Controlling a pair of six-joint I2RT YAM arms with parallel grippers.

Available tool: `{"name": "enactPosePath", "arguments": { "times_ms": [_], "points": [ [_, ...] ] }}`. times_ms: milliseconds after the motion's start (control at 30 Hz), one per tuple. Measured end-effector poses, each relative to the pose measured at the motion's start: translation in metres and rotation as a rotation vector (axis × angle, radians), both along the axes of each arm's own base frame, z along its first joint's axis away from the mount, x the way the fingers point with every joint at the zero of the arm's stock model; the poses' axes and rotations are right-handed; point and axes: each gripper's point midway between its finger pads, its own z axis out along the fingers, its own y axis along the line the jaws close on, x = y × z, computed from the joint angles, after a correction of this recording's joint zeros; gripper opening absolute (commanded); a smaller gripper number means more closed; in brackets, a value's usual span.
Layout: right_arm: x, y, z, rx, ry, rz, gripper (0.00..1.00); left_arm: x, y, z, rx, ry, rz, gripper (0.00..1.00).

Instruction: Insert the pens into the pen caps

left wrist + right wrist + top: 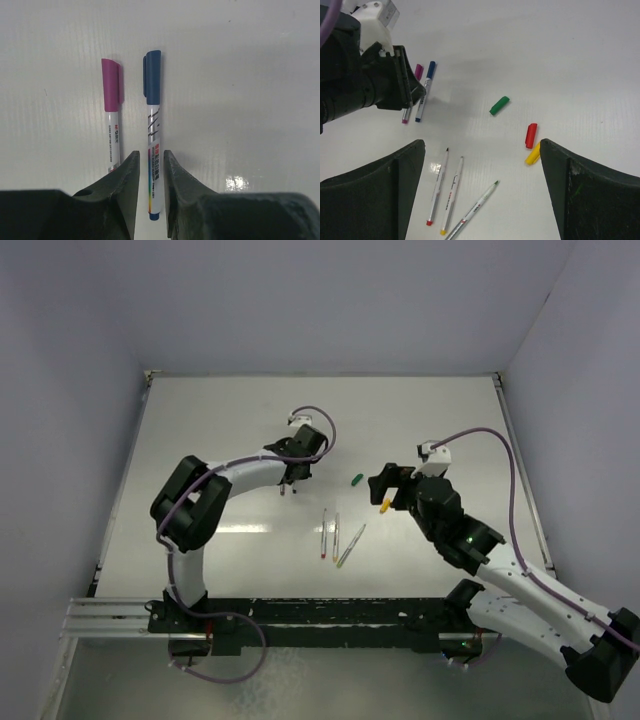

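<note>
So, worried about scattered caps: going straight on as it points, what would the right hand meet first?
Probably bare table, between the green cap and the three uncapped pens; the yellow cap sits just aside. Depth is unclear.

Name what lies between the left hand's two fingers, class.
The blue-capped pen lies on the table between the left hand's fingers, seen in the left wrist view; the purple-capped pen lies outside them.

purple-capped pen (113, 125): i can make out a small red "m&g" brand mark high on the white barrel. the fine print under it is too small for me to read.
blue-capped pen (153, 140): black slanted strokes, then red chinese characters beside a rainbow strip. i can't read them.
uncapped pens (451, 200): barrel print too small to read.
</note>
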Motion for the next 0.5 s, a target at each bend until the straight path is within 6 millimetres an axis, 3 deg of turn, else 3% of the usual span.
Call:
{"name": "enactPosePath", "arguments": {
  "times_ms": [367, 500],
  "points": [
    [0.0, -0.001, -0.007, 0.007, 0.006, -0.012, 1.0, 0.001, -0.016, 0.098, -0.189, -0.17, -0.055, 0.29],
    [0.006, -0.007, -0.012, 0.008, 0.017, -0.073, 1.0, -0.016, -0.017, 0.102, -0.216, -0.166, -0.088, 0.3]
  ]
}}
